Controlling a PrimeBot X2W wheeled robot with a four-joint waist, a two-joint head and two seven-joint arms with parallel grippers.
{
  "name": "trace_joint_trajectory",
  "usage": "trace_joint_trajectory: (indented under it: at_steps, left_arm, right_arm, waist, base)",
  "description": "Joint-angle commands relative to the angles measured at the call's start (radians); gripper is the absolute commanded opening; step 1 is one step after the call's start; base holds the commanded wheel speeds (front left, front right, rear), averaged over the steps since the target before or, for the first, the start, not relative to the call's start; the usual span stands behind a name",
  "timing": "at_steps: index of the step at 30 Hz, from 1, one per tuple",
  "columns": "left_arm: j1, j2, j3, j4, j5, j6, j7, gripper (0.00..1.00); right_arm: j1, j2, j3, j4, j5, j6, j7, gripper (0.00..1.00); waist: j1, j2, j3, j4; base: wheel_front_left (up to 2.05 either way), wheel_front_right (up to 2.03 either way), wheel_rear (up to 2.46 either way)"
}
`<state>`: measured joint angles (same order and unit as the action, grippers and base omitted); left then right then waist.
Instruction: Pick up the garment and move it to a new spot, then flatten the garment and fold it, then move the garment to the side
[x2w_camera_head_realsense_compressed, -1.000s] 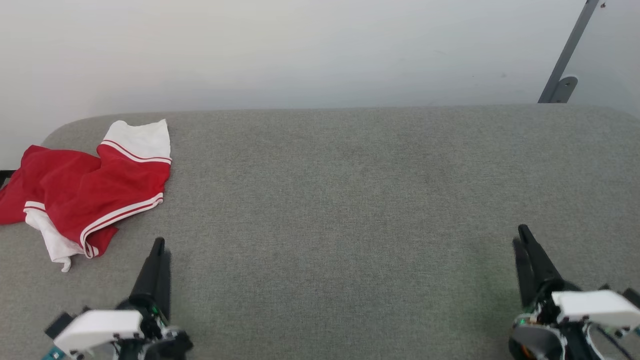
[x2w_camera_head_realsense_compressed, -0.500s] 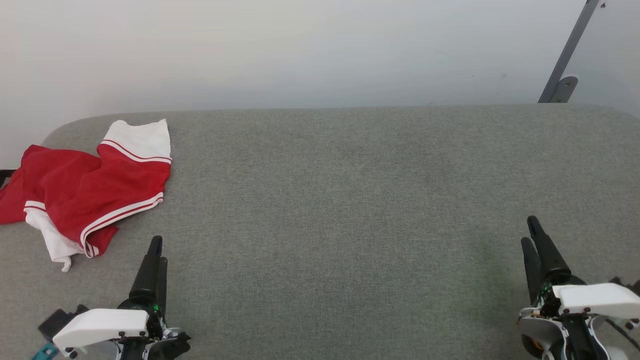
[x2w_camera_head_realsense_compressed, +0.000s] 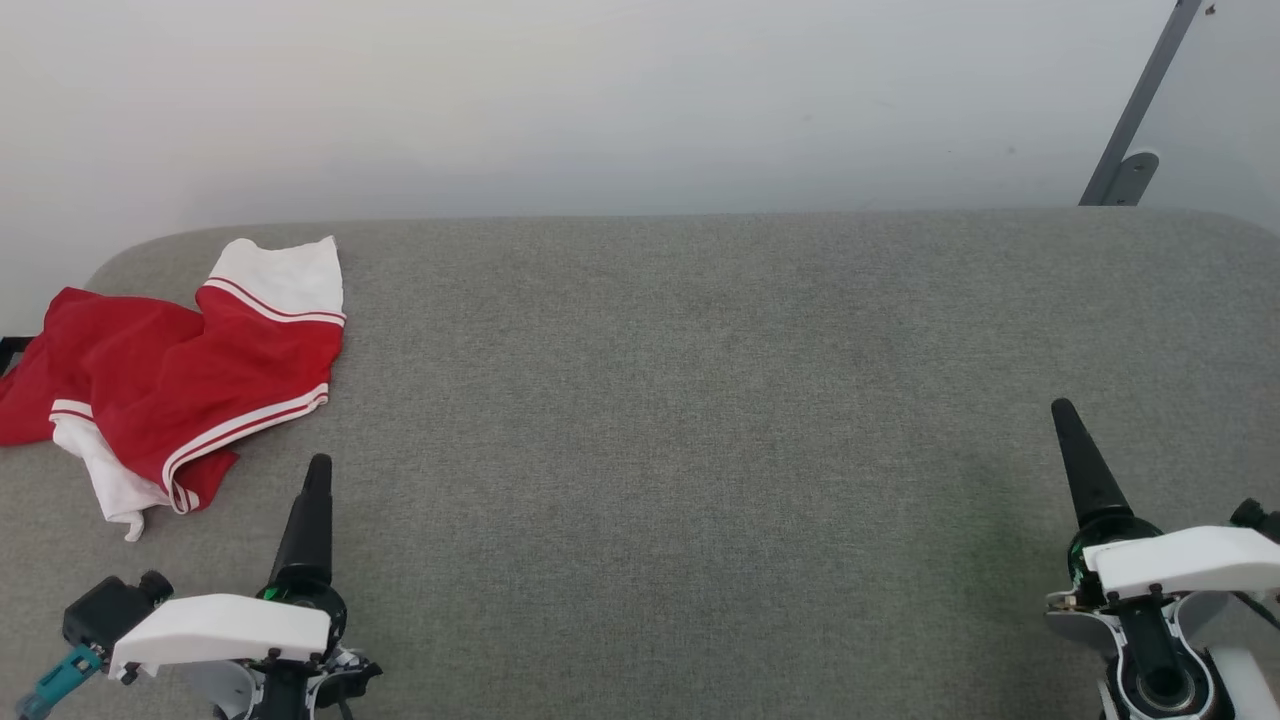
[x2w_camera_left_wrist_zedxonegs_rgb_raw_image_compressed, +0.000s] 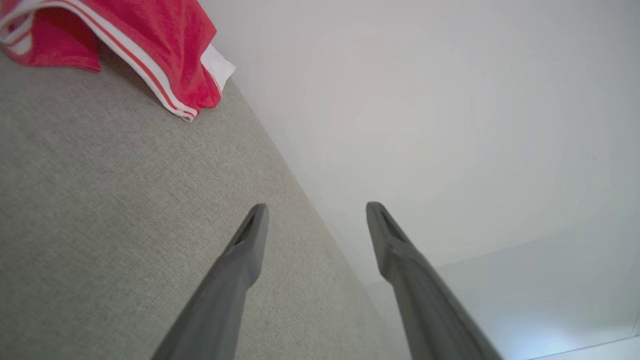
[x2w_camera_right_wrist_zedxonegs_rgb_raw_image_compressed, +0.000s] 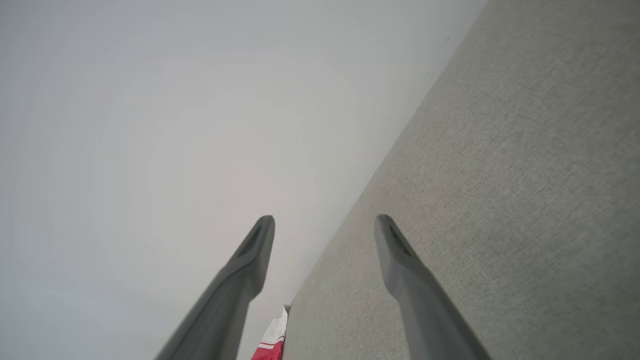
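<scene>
Table (x2w_camera_head_realsense_compressed: 700, 400): a grey fabric-covered top runs the full width of the head view. Its broad middle is likely the room kept for flattening and folding.
Wall (x2w_camera_head_realsense_compressed: 600, 100): plain white, rising behind the table's far edge at twelve o'clock.
Garment (x2w_camera_head_realsense_compressed: 190, 380): red shorts with white panels and striped trim lie crumpled at ten o'clock, near the table's far left corner. Nothing touches them, so the pick-up looks not yet begun.
Left gripper (x2w_camera_left_wrist_zedxonegs_rgb_raw_image_compressed: 316, 206): at seven o'clock, fingers spread wide and empty, near the garment's near hem. It seems readied to reach in and take hold.
Right gripper (x2w_camera_right_wrist_zedxonegs_rgb_raw_image_compressed: 325, 218): at five o'clock, well apart from the garment, fingers likewise spread and holding nothing, apparently waiting its turn.
Bracket (x2w_camera_head_realsense_compressed: 1128, 175): a grey metal strut slanting at one o'clock, against the wall.
</scene>
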<state>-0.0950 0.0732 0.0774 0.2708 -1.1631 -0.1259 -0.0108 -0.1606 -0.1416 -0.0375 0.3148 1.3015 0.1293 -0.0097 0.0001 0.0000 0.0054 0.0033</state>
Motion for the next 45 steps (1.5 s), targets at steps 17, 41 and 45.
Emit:
trace_joint_trajectory:
  at_steps: [17, 41, 45]
  left_arm:
    - [-0.021, 0.02, -0.038, -0.029, 0.366, 0.018, -0.066, 1.0]
    - [0.002, 0.052, -0.106, -0.049, 0.665, 0.08, -0.138, 1.0]
    - [-0.002, 0.051, -0.102, -0.041, 0.687, 0.073, -0.148, 1.0]
  right_arm:
    - [-0.06, -0.047, 0.006, -0.006, -0.39, 0.002, -0.068, 1.0]
    - [-0.068, -0.034, -0.032, -0.026, -0.854, 0.002, -0.139, 1.0]
    - [-0.07, -0.037, -0.037, -0.017, -0.901, 0.002, -0.149, 1.0]
  waist:
    - [0.0, 0.0, 0.001, 0.005]
    - [0.0, 0.0, 0.005, 0.006]
    - [0.0, 0.0, 0.006, 0.006]
  base:
    - [0.0, 0.0, 0.0]
    - [0.0, 0.0, 0.0]
    - [0.0, 0.0, 0.0]
